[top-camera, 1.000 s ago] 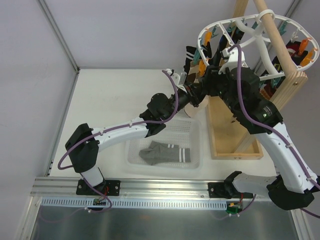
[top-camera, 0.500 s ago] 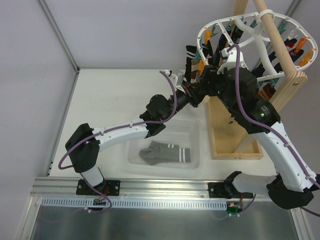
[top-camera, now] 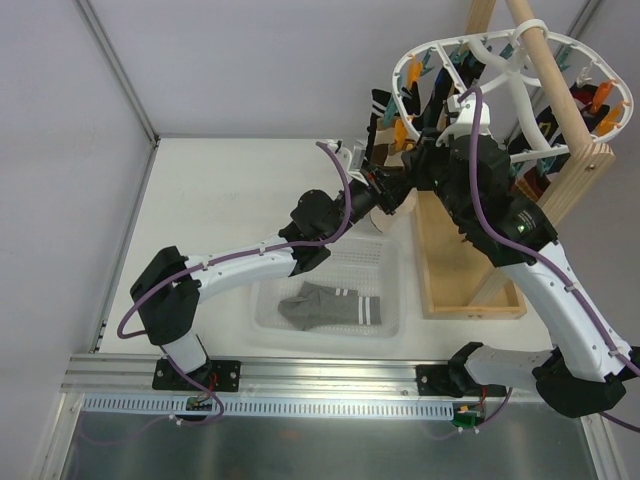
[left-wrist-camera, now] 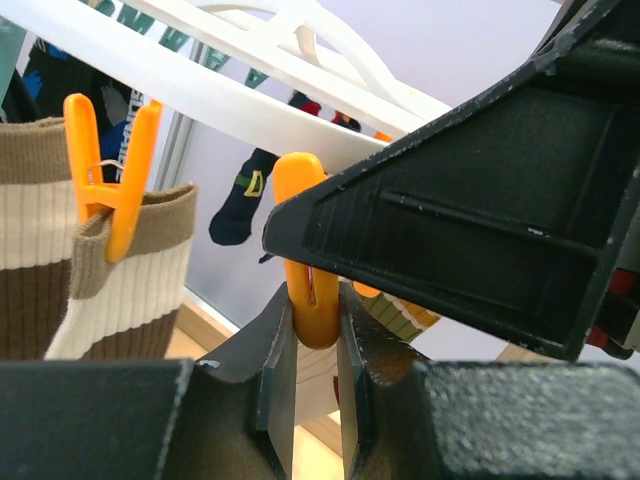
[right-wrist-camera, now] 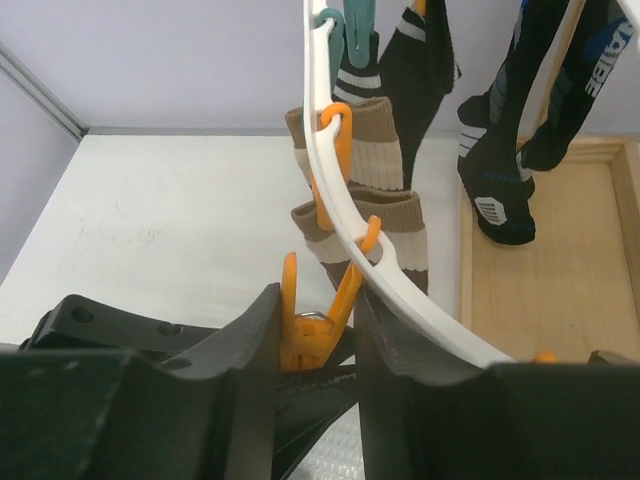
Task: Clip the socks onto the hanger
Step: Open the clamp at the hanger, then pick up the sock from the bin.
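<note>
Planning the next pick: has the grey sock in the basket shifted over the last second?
No. The grey sock lies in the same spot by the near wall of the basket, with its stripes toward the right as before.

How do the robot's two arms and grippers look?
Both the left arm and right arm have white tubular links with bulky black joints. A thin purple cable runs along each. The left gripper and right gripper have matte black angular fingers.
</note>
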`<state>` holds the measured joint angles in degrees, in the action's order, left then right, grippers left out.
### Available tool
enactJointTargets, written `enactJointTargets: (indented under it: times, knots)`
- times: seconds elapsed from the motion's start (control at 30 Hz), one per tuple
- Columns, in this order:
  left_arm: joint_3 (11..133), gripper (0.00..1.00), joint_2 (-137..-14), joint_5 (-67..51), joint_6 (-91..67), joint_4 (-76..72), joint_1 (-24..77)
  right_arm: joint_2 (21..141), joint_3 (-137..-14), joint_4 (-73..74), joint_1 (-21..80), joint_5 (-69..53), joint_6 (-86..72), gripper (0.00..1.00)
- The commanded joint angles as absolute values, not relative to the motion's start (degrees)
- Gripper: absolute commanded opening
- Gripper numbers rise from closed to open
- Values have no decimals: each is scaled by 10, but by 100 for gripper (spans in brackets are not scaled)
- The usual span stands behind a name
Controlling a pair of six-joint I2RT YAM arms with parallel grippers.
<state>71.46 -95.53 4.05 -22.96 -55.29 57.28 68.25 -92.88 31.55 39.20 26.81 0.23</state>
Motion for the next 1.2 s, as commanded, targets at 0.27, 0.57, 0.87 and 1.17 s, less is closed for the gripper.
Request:
enactJointTargets:
  times: [0.27,0.57,0.87,1.17]
  knots:
    - [704,9,-927,-18,-206,-628,587,673,-917,236,365,400,22,1]
    - [658,80,-848,-7,-178,-537,583,659,-896,222,364,405,40,1]
    - [577,81,-708,15,-252,-274,488,658,-898,219,362,387,40,1]
    - [502,77,-628,-70,-197,17,444,660,-889,216,362,372,37,1]
